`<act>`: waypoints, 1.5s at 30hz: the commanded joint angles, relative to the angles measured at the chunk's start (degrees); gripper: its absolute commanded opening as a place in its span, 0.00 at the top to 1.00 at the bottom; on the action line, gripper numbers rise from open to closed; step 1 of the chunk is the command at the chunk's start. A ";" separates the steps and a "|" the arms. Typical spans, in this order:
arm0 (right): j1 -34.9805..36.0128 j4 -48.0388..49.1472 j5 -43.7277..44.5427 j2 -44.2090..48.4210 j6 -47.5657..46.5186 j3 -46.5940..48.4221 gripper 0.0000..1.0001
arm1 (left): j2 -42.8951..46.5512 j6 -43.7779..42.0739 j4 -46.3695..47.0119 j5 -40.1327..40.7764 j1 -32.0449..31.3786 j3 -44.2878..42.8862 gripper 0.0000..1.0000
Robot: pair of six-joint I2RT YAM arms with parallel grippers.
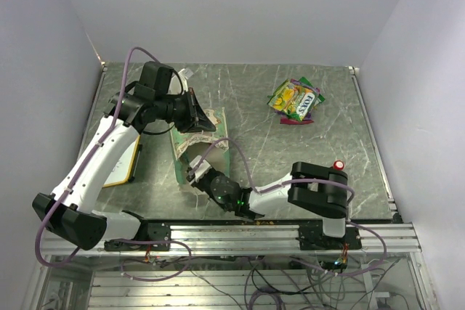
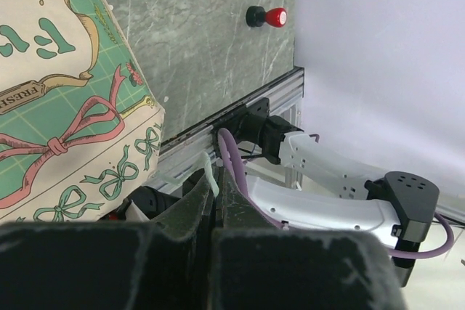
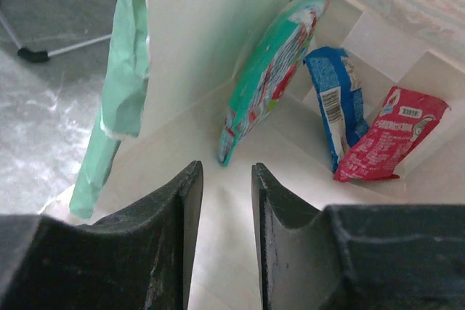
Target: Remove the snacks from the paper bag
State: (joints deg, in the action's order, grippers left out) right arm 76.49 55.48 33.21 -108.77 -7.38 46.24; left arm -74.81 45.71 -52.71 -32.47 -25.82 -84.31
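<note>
The paper bag (image 1: 205,138) lies at the table's middle left, its mouth toward the near edge. Its cream printed front fills the left of the left wrist view (image 2: 65,107). My left gripper (image 1: 195,111) is shut on a thin pale handle strip (image 2: 211,178) of the bag. My right gripper (image 1: 193,174) is at the bag's mouth, open and empty (image 3: 227,176). Inside the bag a teal-red packet (image 3: 272,70) leans on the wall just beyond the fingertips. A blue packet (image 3: 333,107) and a red-pink packet (image 3: 383,136) lie deeper in. Two or three snacks (image 1: 295,99) lie on the table at the far right.
A wood-framed whiteboard (image 1: 125,163) lies at the left edge under my left arm. A red-topped black button (image 1: 338,165) sits on the table near the right arm's base and shows in the left wrist view (image 2: 267,17). White walls enclose the table.
</note>
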 commanded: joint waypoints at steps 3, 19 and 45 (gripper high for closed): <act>-1.50 11.28 2.61 -3.64 0.64 2.02 0.65 | -0.12 0.25 0.83 -1.73 -0.54 -3.60 0.93; -8.21 12.96 -1.89 -14.45 3.19 10.69 0.46 | 2.55 1.56 -1.86 -0.41 -0.50 -4.34 0.93; -10.40 -1.79 -14.64 4.89 6.91 -1.66 0.99 | 2.82 5.17 4.73 5.15 -0.32 -2.70 0.93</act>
State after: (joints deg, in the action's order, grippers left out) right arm 65.87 55.90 20.75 -110.24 -3.20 47.53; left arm -71.37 48.97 -53.04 -28.62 -25.98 -87.26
